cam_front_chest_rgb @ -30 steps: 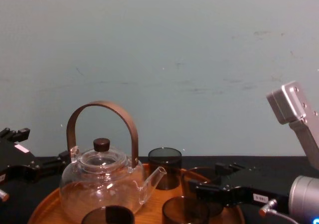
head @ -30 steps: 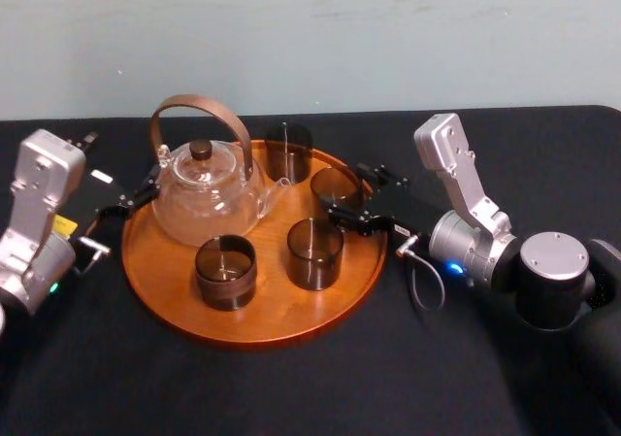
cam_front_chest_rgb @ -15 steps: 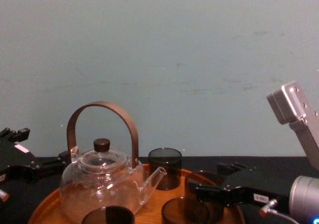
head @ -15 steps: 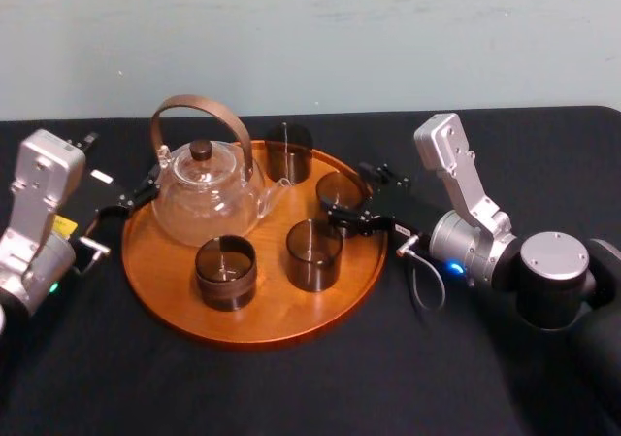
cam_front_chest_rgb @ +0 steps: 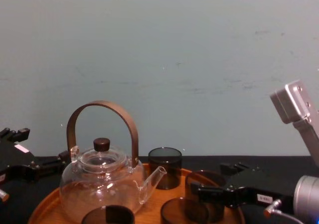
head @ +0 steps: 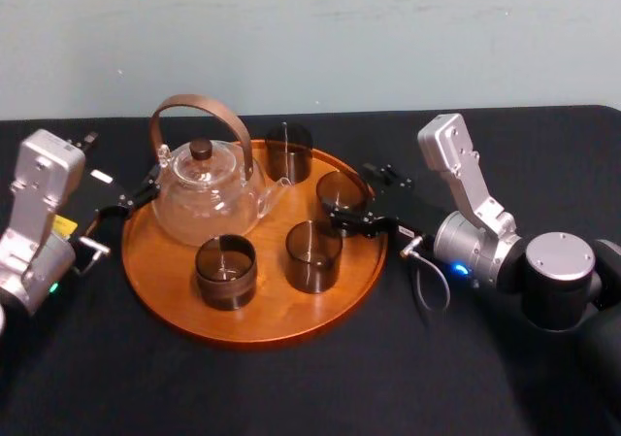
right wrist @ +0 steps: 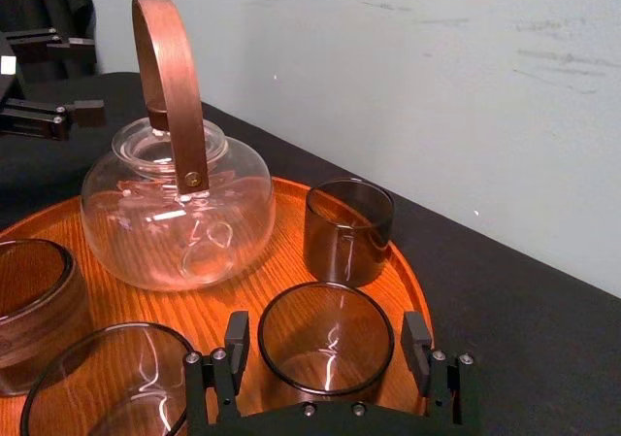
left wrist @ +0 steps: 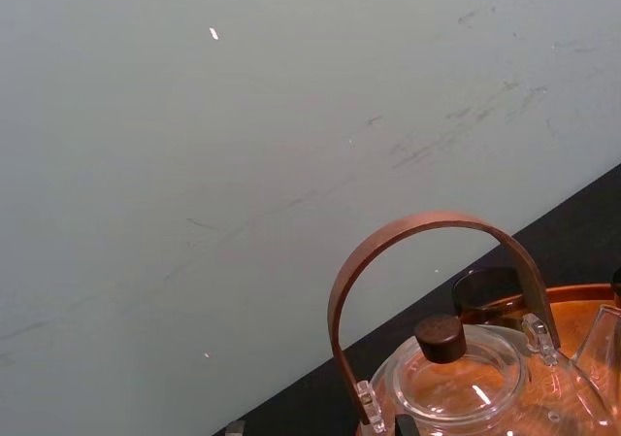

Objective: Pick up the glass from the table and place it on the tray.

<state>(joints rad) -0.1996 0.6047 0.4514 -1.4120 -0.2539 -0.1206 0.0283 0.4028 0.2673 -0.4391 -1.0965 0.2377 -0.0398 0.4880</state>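
- Standing upright on the round wooden tray [head: 254, 312], close to its right rim, the smoky glass [head: 340, 190] is between the two fingers [right wrist: 236, 343] of the right end effector [head: 349, 197].
- The right end effector is released. In the right wrist view a thin gap shows between each finger and the wall of the glass, so nothing is grasped.
- The right arm reaches in from the right side, low over the black surface [head: 291, 392].
- The glass teapot [head: 206, 201], with a curved brown handle and a dark knob on its lid, stands on the left part of the tray. Its spout points to the right.
- Three other dark glasses are also on the tray: the back glass [head: 289, 150] just beside the spout, the middle glass [head: 313, 254] in front of the smoky glass, and the front glass [head: 225, 272] before the teapot.
- The left end effector [head: 139, 193] rests at the left rim of the tray, just beside the teapot. Its fingers are spread apart and hold nothing.
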